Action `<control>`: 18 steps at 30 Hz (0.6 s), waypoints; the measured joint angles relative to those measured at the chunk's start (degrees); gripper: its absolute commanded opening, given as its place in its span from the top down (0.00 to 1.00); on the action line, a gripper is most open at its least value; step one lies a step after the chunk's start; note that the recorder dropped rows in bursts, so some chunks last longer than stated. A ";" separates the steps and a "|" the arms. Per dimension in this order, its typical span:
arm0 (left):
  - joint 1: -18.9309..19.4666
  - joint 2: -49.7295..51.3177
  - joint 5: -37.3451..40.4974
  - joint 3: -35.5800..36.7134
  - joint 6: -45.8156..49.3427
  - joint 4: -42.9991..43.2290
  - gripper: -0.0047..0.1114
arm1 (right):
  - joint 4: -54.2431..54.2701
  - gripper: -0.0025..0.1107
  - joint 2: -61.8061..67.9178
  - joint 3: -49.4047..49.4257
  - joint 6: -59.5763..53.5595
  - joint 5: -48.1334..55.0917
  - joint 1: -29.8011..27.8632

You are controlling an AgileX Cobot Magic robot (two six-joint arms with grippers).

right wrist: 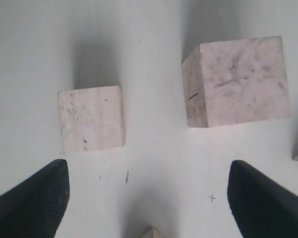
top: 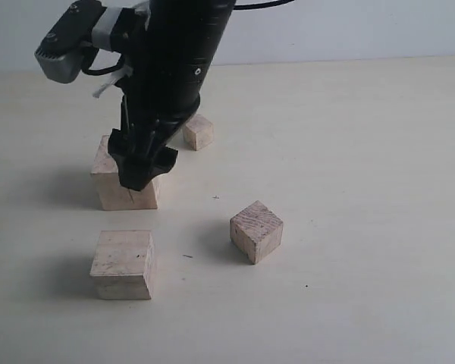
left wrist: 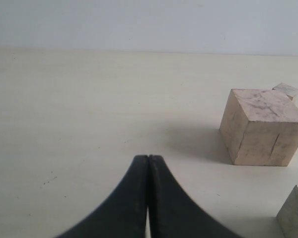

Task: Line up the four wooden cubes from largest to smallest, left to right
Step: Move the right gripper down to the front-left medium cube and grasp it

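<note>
Right wrist view showed the right jaws apart and empty near the largest cube [right wrist: 238, 79] and second-largest cube [right wrist: 92, 119], not yet in a row, so a square descent onto one seemed next.

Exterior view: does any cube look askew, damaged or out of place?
Yes. The third-largest and smallest cubes sit turned corner-first toward the camera, while the other two sit roughly square-on. The largest cube shows dark cracks in a side face in the left wrist view. No row is formed yet.
</note>
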 measured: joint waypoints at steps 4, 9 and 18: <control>0.00 0.00 0.00 0.00 0.00 0.00 0.96 | 1.60 0.26 -2.10 5.56 -0.44 -7.33 -0.09; 0.00 0.00 0.00 0.00 0.00 0.00 0.96 | 11.61 0.27 -2.23 12.32 -10.68 -11.71 -0.09; 0.00 0.00 0.00 0.00 0.00 0.00 0.96 | 18.00 0.27 0.46 14.00 -22.48 -12.72 -0.09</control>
